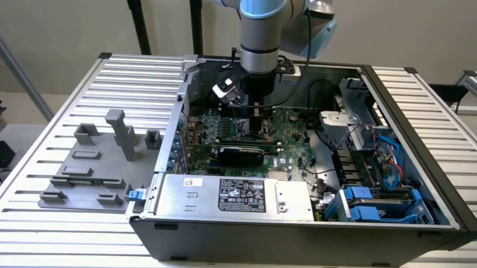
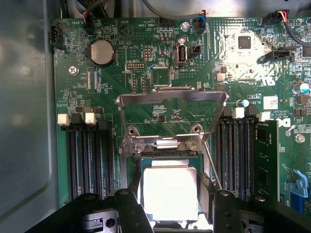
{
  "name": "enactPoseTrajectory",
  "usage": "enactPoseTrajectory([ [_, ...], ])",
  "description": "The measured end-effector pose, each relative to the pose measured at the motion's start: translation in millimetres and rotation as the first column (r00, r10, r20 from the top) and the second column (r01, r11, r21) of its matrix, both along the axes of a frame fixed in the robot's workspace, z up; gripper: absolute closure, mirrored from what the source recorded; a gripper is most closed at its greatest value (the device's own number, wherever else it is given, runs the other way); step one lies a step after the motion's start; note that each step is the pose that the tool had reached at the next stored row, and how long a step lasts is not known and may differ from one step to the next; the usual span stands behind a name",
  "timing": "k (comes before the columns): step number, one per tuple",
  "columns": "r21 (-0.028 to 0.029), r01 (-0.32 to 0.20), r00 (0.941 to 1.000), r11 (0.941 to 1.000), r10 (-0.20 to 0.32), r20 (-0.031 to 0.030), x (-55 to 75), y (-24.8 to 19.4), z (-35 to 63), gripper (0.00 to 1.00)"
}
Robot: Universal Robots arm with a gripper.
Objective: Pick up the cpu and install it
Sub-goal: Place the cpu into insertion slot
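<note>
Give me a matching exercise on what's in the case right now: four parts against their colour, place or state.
Parts:
1 cpu
2 socket load plate
3 coin cell
4 power supply box

Descriptions:
a swung open
b round, silver
c grey, with a label
d flanked by the end effector

Pairs: 1-d, 2-a, 3-b, 4-c.

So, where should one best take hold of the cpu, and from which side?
By its two opposite thin edges, from straight above: the cpu lies flat, metal top up, and the hinged frame blocks one side. The gripper has its jaws on those edges.
</note>
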State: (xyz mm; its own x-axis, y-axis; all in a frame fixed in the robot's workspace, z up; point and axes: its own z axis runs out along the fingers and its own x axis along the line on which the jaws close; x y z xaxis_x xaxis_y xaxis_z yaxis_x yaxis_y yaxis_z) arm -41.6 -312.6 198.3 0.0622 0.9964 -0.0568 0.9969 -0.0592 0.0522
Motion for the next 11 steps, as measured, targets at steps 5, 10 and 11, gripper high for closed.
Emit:
enactPoseTrajectory([
  [5, 0.0000, 0.000, 1.0000, 1.0000, 0.000, 0.0000, -0.9, 0.0, -0.4, 0.45],
  [10, 0.0000, 0.000, 1.0000, 1.0000, 0.000, 0.0000, -1.2, 0.0, -1.0, 0.45],
  [11, 0.0000, 0.000, 1.0000, 1.0000, 0.000, 0.0001, -1.2, 0.0, -1.1, 0.45],
])
